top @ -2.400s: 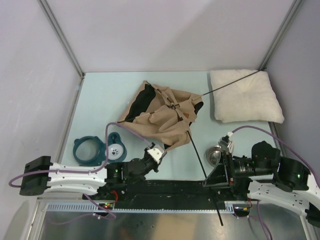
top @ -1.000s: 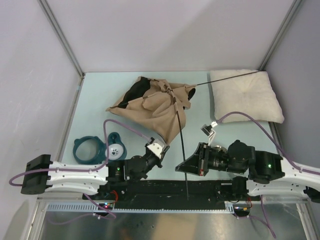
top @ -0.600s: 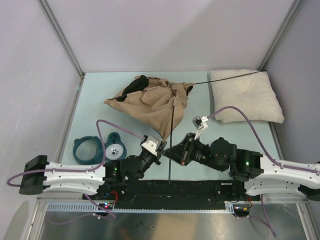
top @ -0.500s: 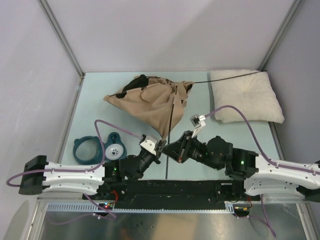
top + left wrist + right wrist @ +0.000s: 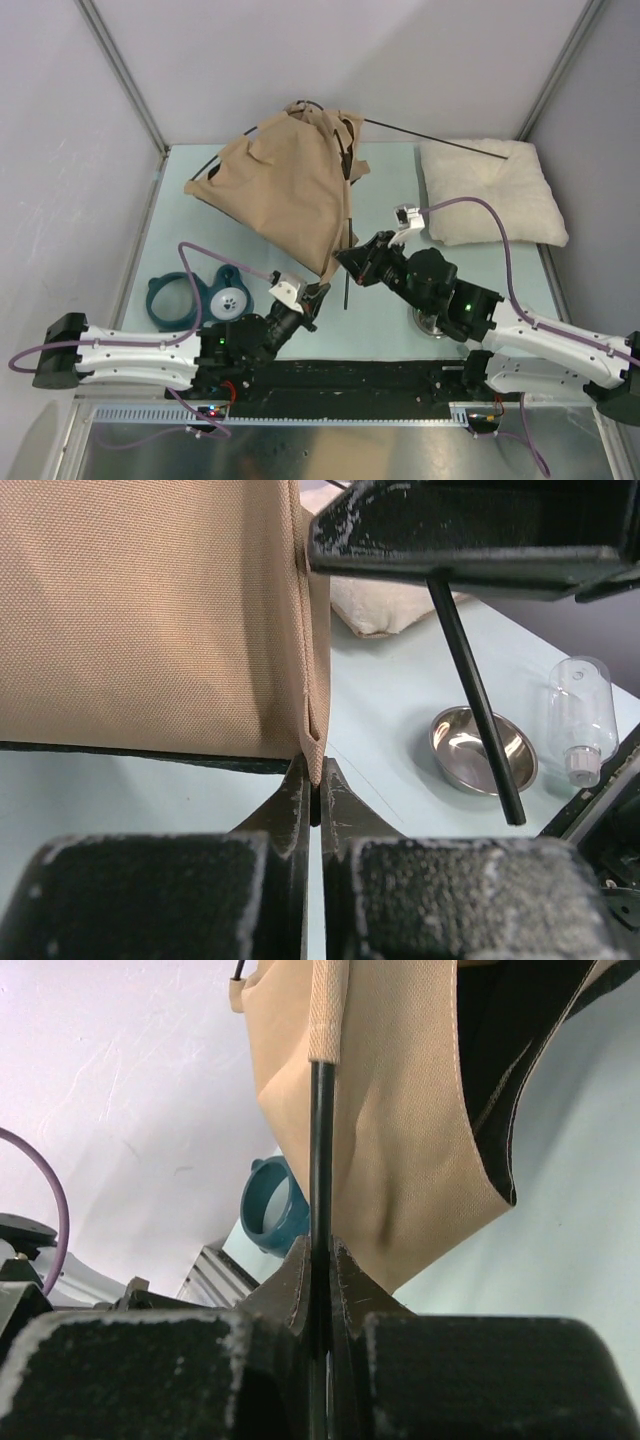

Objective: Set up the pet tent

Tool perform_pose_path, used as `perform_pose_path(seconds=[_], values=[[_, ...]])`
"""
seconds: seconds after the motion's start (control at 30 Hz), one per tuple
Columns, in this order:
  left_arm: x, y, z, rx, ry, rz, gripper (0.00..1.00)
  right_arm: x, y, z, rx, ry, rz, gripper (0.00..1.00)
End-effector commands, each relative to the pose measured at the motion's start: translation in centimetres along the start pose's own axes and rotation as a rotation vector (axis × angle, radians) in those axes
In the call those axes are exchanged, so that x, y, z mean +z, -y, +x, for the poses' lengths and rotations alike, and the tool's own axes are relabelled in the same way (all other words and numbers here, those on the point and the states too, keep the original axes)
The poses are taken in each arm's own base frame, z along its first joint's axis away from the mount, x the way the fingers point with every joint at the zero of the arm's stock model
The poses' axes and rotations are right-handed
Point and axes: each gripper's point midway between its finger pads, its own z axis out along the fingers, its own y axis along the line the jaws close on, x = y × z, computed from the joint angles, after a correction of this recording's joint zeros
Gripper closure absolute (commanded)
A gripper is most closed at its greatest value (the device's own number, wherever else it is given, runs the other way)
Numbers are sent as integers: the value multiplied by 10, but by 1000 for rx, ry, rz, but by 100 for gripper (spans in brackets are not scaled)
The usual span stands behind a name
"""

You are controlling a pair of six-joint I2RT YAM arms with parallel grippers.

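At table centre, left gripper (image 5: 313, 780) pinches the bottom corner of the pet tent (image 5: 285, 195), jaws nearly touching. Right gripper (image 5: 320, 1258) clamps the black pole (image 5: 321, 1150) likewise.

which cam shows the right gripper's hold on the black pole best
Right wrist view: the right gripper is shut on the black pole, which runs up into the pet tent. Left wrist shows only the pole's free end below that gripper; top external shows a thin line.
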Motion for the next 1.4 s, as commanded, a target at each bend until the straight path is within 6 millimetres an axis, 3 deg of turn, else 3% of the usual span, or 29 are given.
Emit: perform_pose_path(seconds=[0.0, 0.17, 0.53, 0.87, 1.37], values=[[-19, 29, 54, 60, -165, 164, 100, -2, -17, -106, 132, 391, -26, 100], [-20, 33, 63, 61, -193, 182, 100, -3, -27, -122, 190, 448, -72, 100], [-21, 41, 70, 70, -216, 202, 100, 12, -30, -134, 238, 526, -78, 100], [-23, 49, 72, 71, -229, 218, 100, 24, -21, -140, 226, 581, -29, 100], [-29, 41, 73, 71, -232, 201, 100, 33, -2, -144, 200, 586, 22, 100]])
